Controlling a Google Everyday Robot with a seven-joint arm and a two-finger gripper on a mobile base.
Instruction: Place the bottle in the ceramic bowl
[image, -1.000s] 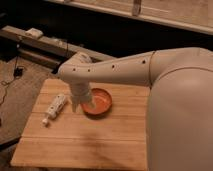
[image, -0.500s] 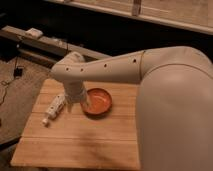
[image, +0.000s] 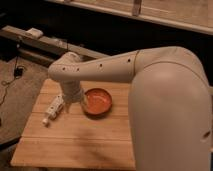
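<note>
I'm looking into a dim room.
Wooden table (image: 75, 145) is standing on grey carpet (image: 25, 92); a ledge (image: 45, 44) is running behind.

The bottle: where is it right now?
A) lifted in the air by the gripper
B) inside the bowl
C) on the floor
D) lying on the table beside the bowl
D: the bottle lies flat on the table next to the empty bowl, with the open gripper high above the space between the two.
</note>
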